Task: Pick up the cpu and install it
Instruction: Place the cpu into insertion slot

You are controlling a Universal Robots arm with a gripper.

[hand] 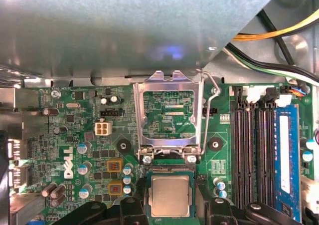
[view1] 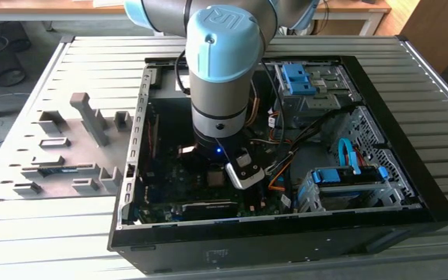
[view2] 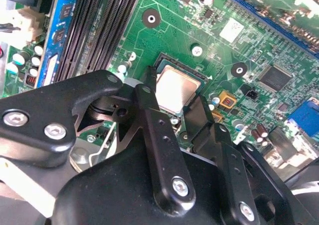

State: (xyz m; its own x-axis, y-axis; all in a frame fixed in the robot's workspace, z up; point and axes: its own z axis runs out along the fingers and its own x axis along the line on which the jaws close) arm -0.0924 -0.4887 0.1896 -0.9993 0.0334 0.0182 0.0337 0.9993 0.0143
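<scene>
Resting flat in the socket (hand: 169, 171), cpu (hand: 170, 195) faces up.

The cpu (hand: 170, 195) lies flat in its socket (hand: 169, 172) on the motherboard (hand: 75, 135), inside the computer case (view1: 286, 254). Just beside the cpu, the socket's hinged frame (hand: 167, 112) lies swung open. The memory slots (hand: 254, 150) run near another side of the cpu. The gripper (view2: 174, 99) straddles the cpu, one spread finger on each side.
</scene>
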